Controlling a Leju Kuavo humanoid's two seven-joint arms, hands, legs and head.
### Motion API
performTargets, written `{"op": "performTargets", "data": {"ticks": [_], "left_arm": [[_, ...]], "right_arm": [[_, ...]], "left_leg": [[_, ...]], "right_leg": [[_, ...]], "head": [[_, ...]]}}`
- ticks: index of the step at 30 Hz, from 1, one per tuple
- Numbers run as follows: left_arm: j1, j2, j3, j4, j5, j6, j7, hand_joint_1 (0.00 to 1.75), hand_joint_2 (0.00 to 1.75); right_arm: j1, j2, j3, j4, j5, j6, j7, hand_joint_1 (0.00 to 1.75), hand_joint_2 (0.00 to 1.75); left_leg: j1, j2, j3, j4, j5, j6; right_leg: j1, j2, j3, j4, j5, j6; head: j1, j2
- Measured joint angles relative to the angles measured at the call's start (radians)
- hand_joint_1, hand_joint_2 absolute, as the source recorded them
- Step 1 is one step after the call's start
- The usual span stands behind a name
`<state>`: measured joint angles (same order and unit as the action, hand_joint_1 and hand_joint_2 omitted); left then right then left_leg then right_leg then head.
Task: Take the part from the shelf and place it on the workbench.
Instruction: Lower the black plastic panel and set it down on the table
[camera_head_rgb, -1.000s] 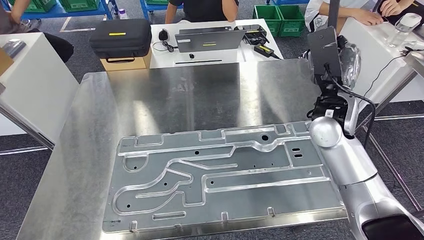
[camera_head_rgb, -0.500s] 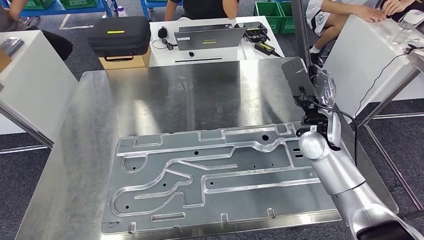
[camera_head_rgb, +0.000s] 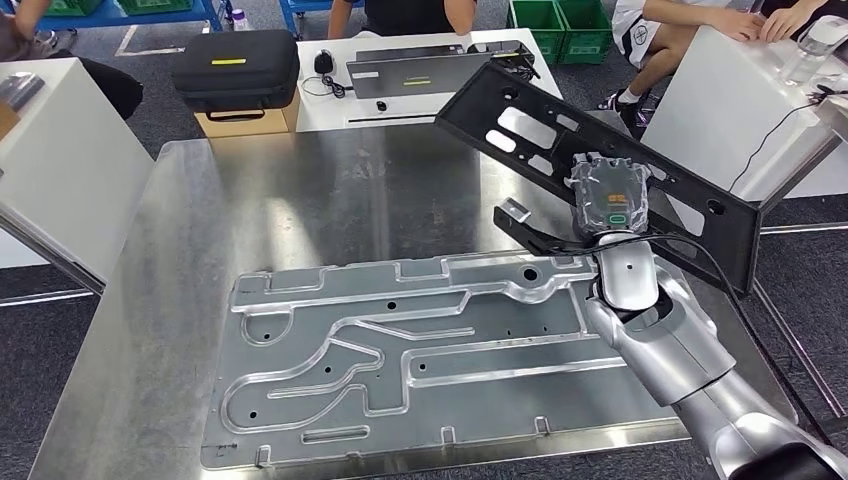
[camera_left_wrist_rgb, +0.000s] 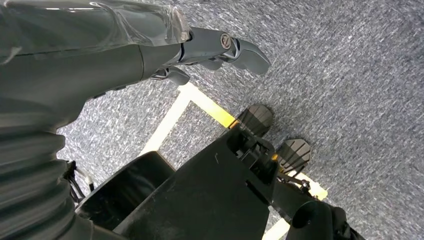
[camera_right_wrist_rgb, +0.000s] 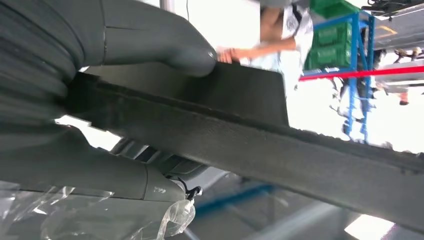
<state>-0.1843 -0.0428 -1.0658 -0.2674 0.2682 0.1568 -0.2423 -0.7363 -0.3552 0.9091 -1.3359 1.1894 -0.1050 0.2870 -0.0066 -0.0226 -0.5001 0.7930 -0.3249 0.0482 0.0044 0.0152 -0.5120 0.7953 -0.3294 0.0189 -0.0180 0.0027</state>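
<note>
A long black flat part (camera_head_rgb: 530, 120) with several cut-out slots hangs tilted above the right side of the steel workbench (camera_head_rgb: 300, 200). My right hand (camera_head_rgb: 607, 195), wrapped in clear plastic, grips it near its middle. In the right wrist view the part's dark edge (camera_right_wrist_rgb: 260, 145) runs across the picture, with my thumb (camera_right_wrist_rgb: 165, 47) pressed on its flat face. A large grey stamped metal panel (camera_head_rgb: 430, 350) lies flat on the near half of the workbench. My left hand (camera_left_wrist_rgb: 215, 47) hangs over grey carpet, fingers extended and holding nothing.
Behind the workbench a white table (camera_head_rgb: 330, 100) carries a black case (camera_head_rgb: 235, 62), a cardboard box and a laptop. People sit at the back and at a white table (camera_head_rgb: 720, 100) on the right. Green crates (camera_head_rgb: 560, 25) stand on the floor.
My right arm has come down over the right side of the workbench. The black part has turned from edge-on to broad face up, reaching toward the table's middle.
</note>
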Motion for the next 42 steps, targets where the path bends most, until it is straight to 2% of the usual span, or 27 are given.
{"op": "performTargets", "data": {"ticks": [1, 5, 8, 12, 24, 26, 28, 30, 32, 34, 36, 37, 38, 39, 40, 42], "left_arm": [[-0.001, 0.000, 0.002, 0.000, 0.001, 0.000, 0.004, 0.00, 1.75], [0.000, -0.001, 0.012, 0.000, 0.015, 0.007, 0.030, 0.00, 0.00], [0.003, -0.002, 0.022, 0.000, 0.028, 0.009, 0.040, 0.00, 0.00], [0.004, -0.003, 0.029, 0.000, 0.033, 0.014, 0.060, 0.00, 0.00], [0.010, -0.003, 0.044, 0.000, 0.032, 0.034, 0.086, 0.00, 0.00], [0.010, -0.004, 0.046, 0.000, 0.034, 0.040, 0.093, 0.00, 0.00], [0.010, -0.004, 0.047, 0.000, 0.038, 0.047, 0.110, 0.00, 0.00], [0.011, -0.006, 0.049, 0.000, 0.046, 0.055, 0.136, 0.00, 0.00], [0.012, -0.008, 0.051, 0.000, 0.054, 0.067, 0.153, 0.00, 0.00], [0.013, -0.010, 0.053, 0.000, 0.060, 0.080, 0.156, 0.00, 0.00], [0.016, -0.013, 0.056, 0.000, 0.069, 0.094, 0.156, 0.00, 0.00], [0.016, -0.015, 0.058, 0.000, 0.075, 0.099, 0.156, 0.00, 0.00], [0.017, -0.017, 0.060, 0.000, 0.081, 0.104, 0.155, 0.00, 0.00], [0.018, -0.019, 0.062, 0.000, 0.088, 0.110, 0.154, 0.00, 0.00], [0.019, -0.021, 0.065, 0.000, 0.097, 0.114, 0.153, 0.00, 0.00], [0.026, -0.022, 0.072, 0.000, 0.113, 0.122, 0.151, 0.00, 0.00]], "right_arm": [[-0.003, -0.003, 0.011, 0.000, 0.021, 0.005, -0.006, 0.00, 1.75], [-0.010, -0.014, 0.045, 0.000, 0.078, 0.002, -0.014, 0.00, 1.75], [-0.011, -0.024, 0.059, 0.000, 0.096, -0.014, -0.014, 0.00, 1.75], [-0.010, -0.037, 0.069, 0.000, 0.098, -0.041, -0.008, 0.00, 0.00], [0.018, -0.054, 0.067, 0.000, 0.058, -0.135, 0.026, 0.00, 0.00], [0.028, -0.054, 0.058, 0.000, 0.019, -0.186, 0.046, 0.00, 0.00], [0.046, -0.052, 0.036, -0.001, -0.061, -0.281, 0.064, 0.00, 0.00], [0.070, -0.043, 0.002, -0.006, -0.188, -0.397, 0.055, 0.00, 0.87], [0.099, -0.024, -0.040, -0.021, -0.368, -0.503, 0.012, 0.00, 1.75], [0.137, 0.004, -0.088, -0.056, -0.604, -0.560, -0.067, 0.00, 0.87], [0.192, 0.041, -0.140, -0.120, -0.890, -0.569, -0.191, 0.00, 0.00], [0.221, 0.058, -0.161, -0.156, -1.036, -0.566, -0.264, 0.00, 0.00], [0.248, 0.072, -0.178, -0.195, -1.179, -0.558, -0.345, 0.00, 0.00], [0.272, 0.082, -0.189, -0.231, -1.303, -0.545, -0.423, 0.00, 0.00], [0.297, 0.090, -0.197, -0.265, -1.408, -0.525, -0.494, 0.00, 0.00], [0.357, 0.105, -0.213, -0.331, -1.555, -0.479, -0.605, 0.00, 0.00]], "left_leg": [[0.000, 0.000, 0.000, 0.000, 0.000, 0.000], [0.000, 0.000, -0.001, 0.000, 0.000, 0.000], [0.000, 0.000, -0.001, 0.000, 0.000, 0.000], [0.000, 0.000, -0.002, 0.000, 0.000, 0.000], [0.000, 0.000, -0.004, 0.001, 0.000, 0.000], [0.000, 0.000, -0.004, 0.002, 0.000, 0.000], [-0.001, 0.000, -0.005, 0.003, -0.001, 0.001], [-0.003, 0.000, -0.007, 0.010, -0.005, 0.005], [-0.004, 0.000, -0.010, 0.019, -0.011, 0.010], [-0.005, 0.000, -0.011, 0.026, -0.016, 0.014], [-0.003, 0.000, -0.010, 0.029, -0.016, 0.018], [0.000, 0.001, -0.007, 0.027, -0.013, 0.020], [0.003, 0.002, -0.005, 0.025, -0.011, 0.022], [0.007, 0.003, -0.003, 0.022, -0.008, 0.024], [0.009, 0.003, -0.001, 0.020, -0.008, 0.025], [0.009, 0.002, -0.001, 0.022, -0.008, 0.026]], "right_leg": [[0.000, 0.000, 0.000, 0.000, 0.000, 0.000], [0.000, -0.001, -0.001, 0.000, 0.000, 0.000], [0.000, -0.001, -0.001, 0.000, 0.000, 0.000], [0.000, 0.000, -0.002, 0.000, 0.000, 0.000], [0.000, 0.000, -0.003, 0.000, 0.000, 0.000], [0.000, 0.000, -0.003, 0.000, 0.000, 0.000], [-0.001, -0.001, -0.003, 0.000, 0.000, 0.001], [-0.002, -0.001, -0.004, 0.002, -0.002, 0.004], [-0.002, -0.001, -0.004, 0.008, -0.006, 0.009], [-0.003, -0.001, -0.004, 0.013, -0.009, 0.012], [-0.002, 0.000, -0.002, 0.014, -0.009, 0.015], [-0.003, 0.000, -0.002, 0.018, -0.014, 0.017], [-0.003, -0.001, -0.007, 0.035, -0.031, 0.020], [-0.003, -0.002, -0.022, 0.075, -0.061, 0.024], [-0.005, -0.003, -0.047, 0.141, -0.103, 0.028], [-0.009, -0.004, -0.115, 0.309, -0.186, 0.037]], "head": [[0.000, 0.000], [0.000, 0.000], [0.000, 0.000], [0.000, 0.000], [-0.001, 0.000], [-0.001, 0.000], [-0.001, 0.000], [-0.001, 0.000], [-0.001, 0.000], [-0.001, 0.000], [-0.001, 0.000], [-0.001, 0.000], [-0.001, 0.000], [-0.001, 0.000], [-0.001, 0.000], [0.000, 0.000]]}}
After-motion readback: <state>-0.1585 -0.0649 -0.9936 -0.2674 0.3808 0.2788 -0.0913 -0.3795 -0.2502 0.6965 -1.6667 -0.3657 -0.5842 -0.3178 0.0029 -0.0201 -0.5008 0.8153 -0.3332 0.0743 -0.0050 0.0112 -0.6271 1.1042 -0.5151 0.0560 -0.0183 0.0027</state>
